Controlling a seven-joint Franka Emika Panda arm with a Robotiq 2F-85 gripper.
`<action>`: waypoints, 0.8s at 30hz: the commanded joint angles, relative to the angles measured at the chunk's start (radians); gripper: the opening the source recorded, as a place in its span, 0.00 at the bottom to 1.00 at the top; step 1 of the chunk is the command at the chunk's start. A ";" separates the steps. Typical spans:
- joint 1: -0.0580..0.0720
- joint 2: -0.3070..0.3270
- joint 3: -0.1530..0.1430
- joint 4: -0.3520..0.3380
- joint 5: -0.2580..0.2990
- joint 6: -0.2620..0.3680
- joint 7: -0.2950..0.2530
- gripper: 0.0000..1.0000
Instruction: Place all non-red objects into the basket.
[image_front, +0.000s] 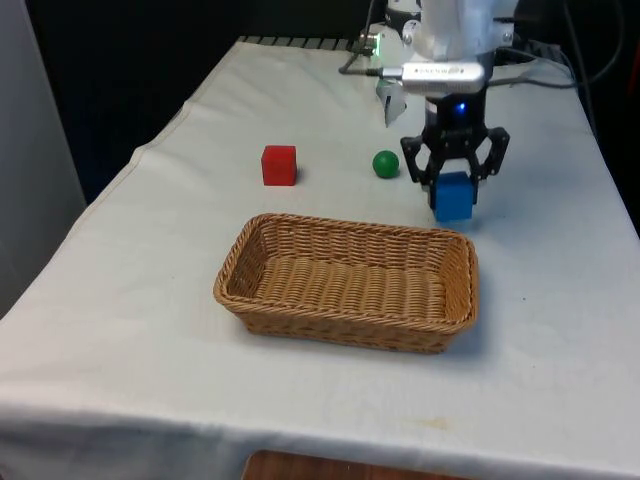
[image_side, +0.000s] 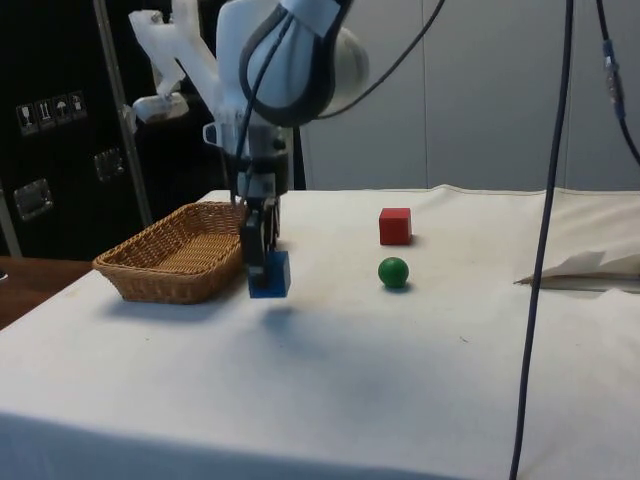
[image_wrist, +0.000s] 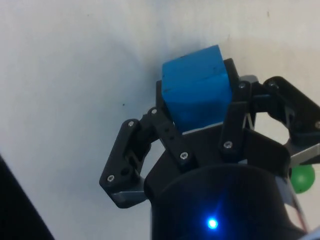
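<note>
Basket (image_front: 255, 262) sat mid-table as the drop target, wicker, nothing inside it. Blue cube (image_front: 453, 196) was just beyond the basket's far rim, near the corner on the front view's right. Blue counts as non-red, so it made sense as the pick, and it was the closest piece to the basket, so the carry looked short.

Gripper (image_front: 455, 180) came straight down over the cube, fingers clamped on two opposite side faces, partly closed to the cube's width. Wrist view showed the cube (image_wrist: 196, 86) seated between the fingers with only a little of its body sticking out past the tips. Grip looked square, no obvious skew.

Side view had the cube (image_side: 269, 274) low, just above the cloth; the shadow sat apart below it, so lifted a little.

Green ball (image_front: 386, 164) was further out from the basket than the cube, well apart from the rim and untouched. Also non-red, so it was left to do. Red cube (image_front: 279, 165) sat beyond the basket's far rim toward the front view's left, apart from everything. It should stay put.

Judgement: grasp made, transfer not yet done, one of two picks in hand.
</note>
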 joint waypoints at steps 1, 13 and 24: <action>0.007 -0.019 -0.012 -0.005 -0.014 -0.015 0.014 0.03; 0.005 -0.098 -0.026 0.015 -0.020 -0.099 0.017 0.03; -0.001 -0.136 -0.043 0.085 -0.022 -0.191 0.009 0.03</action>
